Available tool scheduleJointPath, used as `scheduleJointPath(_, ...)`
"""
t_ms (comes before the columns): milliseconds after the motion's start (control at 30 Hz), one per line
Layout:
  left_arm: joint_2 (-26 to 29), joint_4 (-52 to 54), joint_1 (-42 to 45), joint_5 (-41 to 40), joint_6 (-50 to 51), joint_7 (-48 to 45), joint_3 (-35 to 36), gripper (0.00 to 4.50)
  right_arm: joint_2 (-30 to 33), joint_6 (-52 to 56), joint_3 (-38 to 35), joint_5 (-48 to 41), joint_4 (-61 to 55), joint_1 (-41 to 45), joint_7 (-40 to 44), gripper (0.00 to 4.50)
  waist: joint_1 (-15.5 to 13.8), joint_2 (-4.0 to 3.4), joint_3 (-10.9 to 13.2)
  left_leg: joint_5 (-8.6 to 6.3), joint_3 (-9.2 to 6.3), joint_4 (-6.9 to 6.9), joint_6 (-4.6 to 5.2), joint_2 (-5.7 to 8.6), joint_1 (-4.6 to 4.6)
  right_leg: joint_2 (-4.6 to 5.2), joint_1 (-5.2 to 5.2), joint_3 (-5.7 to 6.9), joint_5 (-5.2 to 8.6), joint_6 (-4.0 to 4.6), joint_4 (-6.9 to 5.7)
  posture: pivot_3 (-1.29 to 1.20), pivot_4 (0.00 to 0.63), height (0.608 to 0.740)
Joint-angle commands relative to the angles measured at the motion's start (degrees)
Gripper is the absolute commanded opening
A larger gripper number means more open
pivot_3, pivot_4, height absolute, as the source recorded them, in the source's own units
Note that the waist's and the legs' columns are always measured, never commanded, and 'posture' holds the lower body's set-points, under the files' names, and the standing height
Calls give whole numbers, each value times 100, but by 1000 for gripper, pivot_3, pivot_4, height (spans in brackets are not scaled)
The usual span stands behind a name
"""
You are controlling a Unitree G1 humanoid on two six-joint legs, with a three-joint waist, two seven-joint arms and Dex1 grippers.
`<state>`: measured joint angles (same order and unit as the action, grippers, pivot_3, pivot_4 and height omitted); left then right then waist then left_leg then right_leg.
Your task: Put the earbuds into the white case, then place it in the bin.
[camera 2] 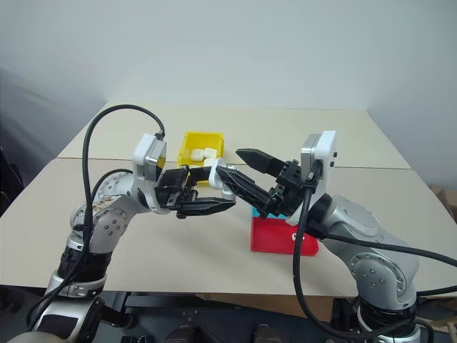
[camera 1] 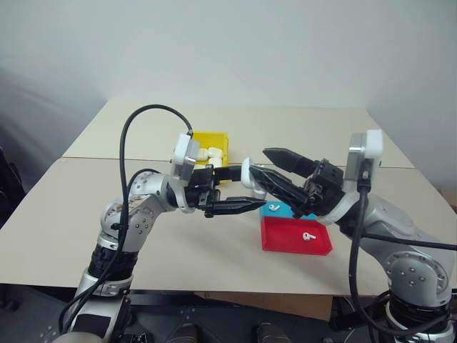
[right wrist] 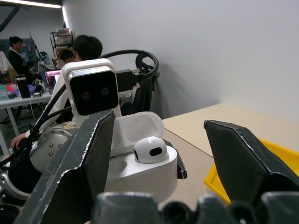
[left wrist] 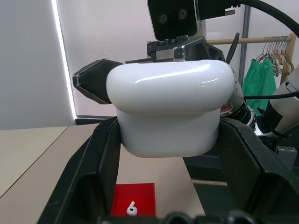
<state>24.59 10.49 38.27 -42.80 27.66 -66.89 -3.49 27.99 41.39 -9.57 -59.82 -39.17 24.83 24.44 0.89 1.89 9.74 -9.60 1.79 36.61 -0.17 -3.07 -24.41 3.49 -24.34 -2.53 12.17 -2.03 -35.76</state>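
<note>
Left gripper is clamped on the white case, one black finger on either side of its body, holding it up in the air over the table. Its fingers run level toward the robot's right, and the case sits at their tips with its lid flipped open.

From the head, the case is a small white shape between the two arms. The right wrist view looks into its open top: one earbud sits in a socket, rounded head up, with the lid standing up behind it. The left wrist view shows the other side, the smooth back of the lid above the body, the long axis lying across the gap between the fingers.

Right gripper stands with its jaws apart, just to the right of the case; one finger reaches in front of the case, the other beyond it, and neither visibly grips it.

Behind the left gripper, farther out on the table, is the bin, yellow, with several white cases in it. Below the right gripper lies a red-and-blue tray; a loose earbud rests on its red part and another on the blue.
</note>
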Motion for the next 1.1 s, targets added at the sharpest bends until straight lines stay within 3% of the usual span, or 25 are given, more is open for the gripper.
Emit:
scheduleJointPath(33,-43,140,62,-28,-161,26,150,2767,81,-166,-192,-194,-44,52,-5,3708,-1,0,0,0,0,0,0,0,0,0,0,0,0,0,0,0,150,740)
scheduleJointPath(133,-5,120,35,15,-198,38,189,2767,276,-178,-421,-250,78,121,76,3708,-4,0,0,0,0,0,0,0,-1,1,0,0,0,0,1,0,150,740)
scheduleJointPath(267,178,85,-30,67,-275,14,333,2767,1083,-99,-642,-5,598,341,688,3708,0,0,0,0,2,0,0,1,-2,3,0,0,0,0,6,0,150,740)
scheduleJointPath(400,316,64,-87,124,-346,39,485,2767,2010,-141,-284,659,1553,910,1656,3708,9,-2,2,0,3,-5,0,1,0,2,-4,-1,1,2,7,0,150,740)
scheduleJointPath(500,338,140,-175,129,-372,92,547,2767,2719,-617,632,1903,2302,1337,2628,3708,4,-3,3,0,6,-11,0,1,1,2,-5,-2,1,2,12,0,150,740)
scheduleJointPath(600,331,270,-291,100,-392,155,570,2767,3314,-1875,2119,3970,3156,1793,3617,3708,6,-2,3,0,10,-27,0,1,2,4,-7,-3,2,3,30,0,150,740)
scheduleJointPath(700,264,365,-374,102,-428,240,547,2767,3184,-3175,3226,5581,4240,2466,4209,3708,31,-3,3,-1,15,-35,0,2,-8,3,-16,-4,0,0,45,0,150,740)
scheduleJointPath(800,169,401,-399,135,-476,334,496,2767,2709,-4201,3791,6338,5557,3083,4709,3708,47,-3,4,0,17,-39,1,2,-27,1,-34,-7,-4,-4,50,0,150,740)
scheduleJointPath(900,153,480,-448,111,-476,381,511,2767,2208,-4997,3961,6571,6832,3590,5233,3170,31,-3,4,0,16,-49,1,3,-35,-1,-42,-5,-25,-32,49,0,150,740)
scheduleJointPath(1000,185,613,-565,73,-457,422,570,2767,1850,-5730,4035,6812,7933,3998,5601,2199,17,-4,5,0,16,-55,1,3,-34,-1,-43,-5,-33,-20,51,0,150,740)
scheduleJointPath(1100,192,776,-699,47,-436,495,590,2767,1571,-6213,4091,7059,8738,4282,5913,2199,6,-5,5,0,16,-58,1,3,-35,0,-42,-3,-43,-3,54,0,150,740)
